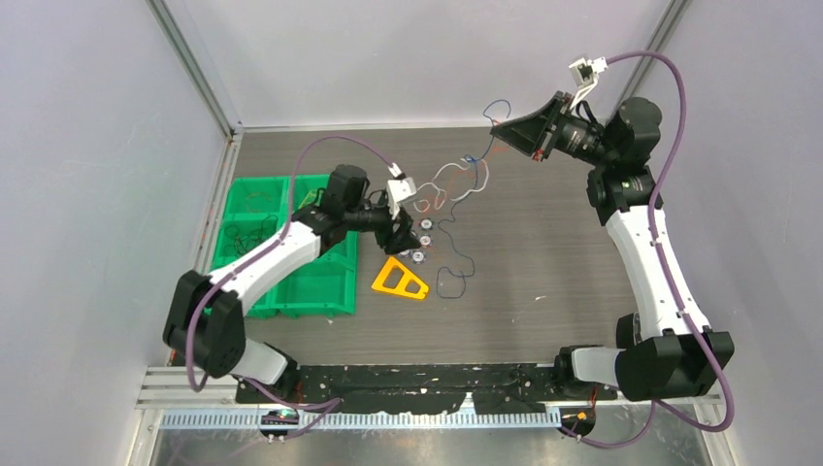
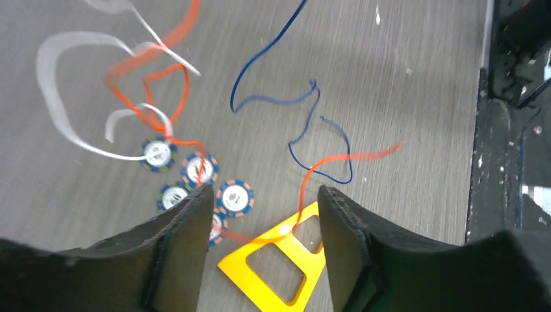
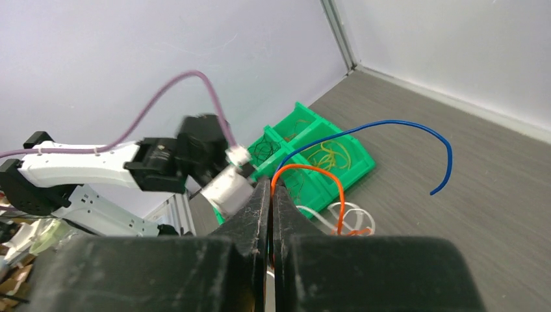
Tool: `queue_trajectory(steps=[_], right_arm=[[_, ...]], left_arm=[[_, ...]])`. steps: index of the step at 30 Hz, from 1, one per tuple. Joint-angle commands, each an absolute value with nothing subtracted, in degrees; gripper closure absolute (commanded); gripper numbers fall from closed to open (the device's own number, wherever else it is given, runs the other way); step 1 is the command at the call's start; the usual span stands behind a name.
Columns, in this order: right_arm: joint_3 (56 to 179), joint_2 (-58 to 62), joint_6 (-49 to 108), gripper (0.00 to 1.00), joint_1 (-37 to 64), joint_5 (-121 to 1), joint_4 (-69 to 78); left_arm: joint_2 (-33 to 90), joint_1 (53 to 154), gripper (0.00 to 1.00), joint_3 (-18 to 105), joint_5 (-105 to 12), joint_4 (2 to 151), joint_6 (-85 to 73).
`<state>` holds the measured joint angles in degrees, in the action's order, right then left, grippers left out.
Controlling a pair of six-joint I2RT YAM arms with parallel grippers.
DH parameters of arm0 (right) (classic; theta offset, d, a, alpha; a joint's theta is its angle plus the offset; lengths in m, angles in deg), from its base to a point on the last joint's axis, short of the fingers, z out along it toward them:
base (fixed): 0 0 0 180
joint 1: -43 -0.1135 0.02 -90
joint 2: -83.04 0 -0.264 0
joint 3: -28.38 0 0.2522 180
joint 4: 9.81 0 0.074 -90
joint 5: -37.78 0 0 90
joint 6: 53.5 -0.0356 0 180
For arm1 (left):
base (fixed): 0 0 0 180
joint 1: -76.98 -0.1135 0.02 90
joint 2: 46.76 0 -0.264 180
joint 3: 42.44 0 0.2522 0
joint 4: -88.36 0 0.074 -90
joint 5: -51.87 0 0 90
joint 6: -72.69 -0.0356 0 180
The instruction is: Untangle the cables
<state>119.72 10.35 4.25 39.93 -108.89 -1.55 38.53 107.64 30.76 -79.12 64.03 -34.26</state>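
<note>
The cables lie mid-table as a loose tangle of white and orange strands (image 1: 456, 180), with a dark blue strand (image 1: 451, 262) trailing toward me. My right gripper (image 1: 500, 126), raised at the back, is shut on an orange cable (image 3: 325, 179) and a blue cable (image 3: 403, 127) that rise from its fingertips (image 3: 271, 185). My left gripper (image 1: 400, 238) hovers low and open (image 2: 260, 201). A blurred orange strand (image 2: 305, 182) runs between its fingers without being pinched. White loops (image 2: 58, 97) and the blue strand (image 2: 325, 130) lie beyond it.
A yellow triangular plate (image 1: 400, 280) (image 2: 273, 273) lies under the left gripper, beside several poker chips (image 1: 419, 233) (image 2: 235, 197). Green bins (image 1: 262, 209) holding sorted wires stand at the left. Walls close in the back and both sides.
</note>
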Motion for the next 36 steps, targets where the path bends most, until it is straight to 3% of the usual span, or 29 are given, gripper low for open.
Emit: queue_trajectory(steps=[1,13,27,36], right_arm=[[116.35,12.88,-0.63,0.95,38.23,-110.31,-7.75],[112.87,14.0,-1.9,0.95,33.95,-107.77,-10.19],[112.1,15.51,2.84,0.95,33.49,-103.56,-5.78],[111.94,16.29,5.57,0.95,33.4,-100.89,-3.25]], left_arm=[[29.92,107.97,0.36,35.68,-80.62,70.48,-28.79],[39.17,110.85,0.34,52.27,-81.42,74.26,-7.71],[40.12,113.72,0.33,48.84,-83.1,78.03,0.5],[33.89,112.73,0.34,41.44,-81.51,81.92,2.79]])
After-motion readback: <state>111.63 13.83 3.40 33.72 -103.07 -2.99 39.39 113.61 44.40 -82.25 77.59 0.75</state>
